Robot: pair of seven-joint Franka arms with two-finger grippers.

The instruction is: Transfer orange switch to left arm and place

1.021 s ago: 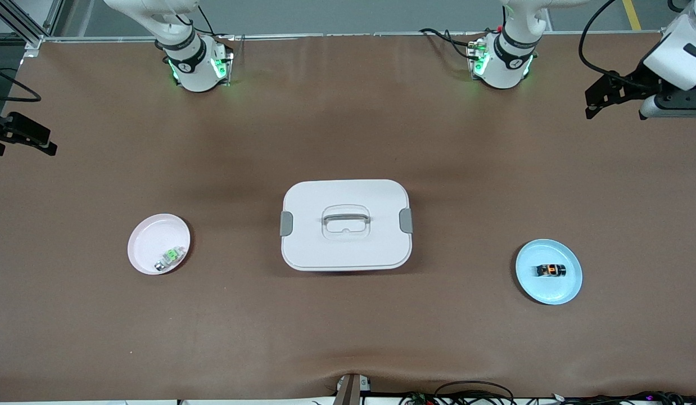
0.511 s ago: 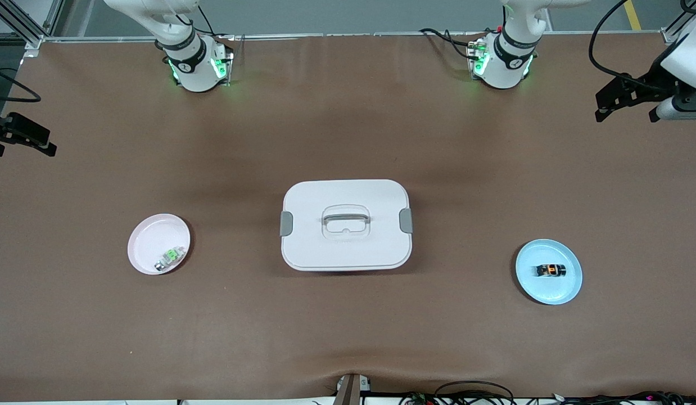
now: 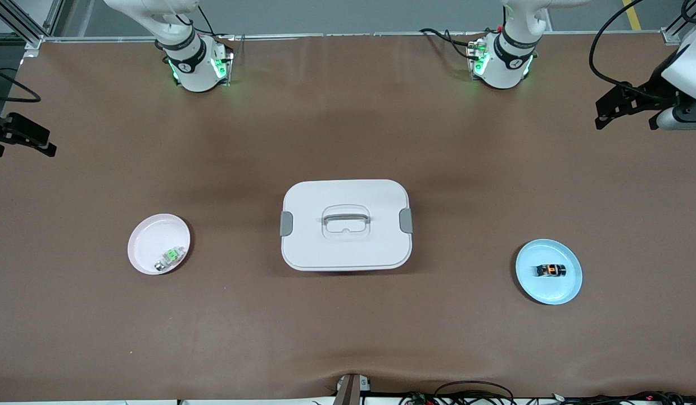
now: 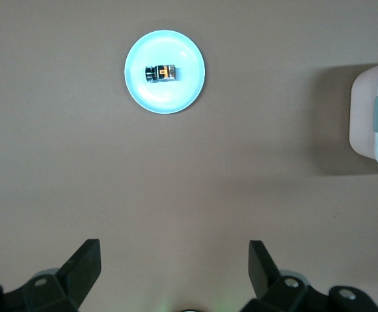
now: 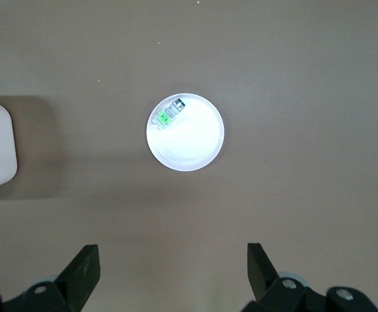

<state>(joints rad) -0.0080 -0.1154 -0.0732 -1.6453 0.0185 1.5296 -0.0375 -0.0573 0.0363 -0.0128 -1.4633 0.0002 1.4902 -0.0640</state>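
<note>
Two wrist views show both pairs of jaws spread wide and empty. The orange switch, black with an orange band, lies on the blue plate toward the left arm's end. The white box sits mid-table on brown covering. The left gripper and right gripper hover high over bare table.

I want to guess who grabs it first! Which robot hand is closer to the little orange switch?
The left. The left gripper hangs open above the table at the same end as the orange switch on its blue plate. The right gripper waits, open, at the table's right-arm end.
</note>
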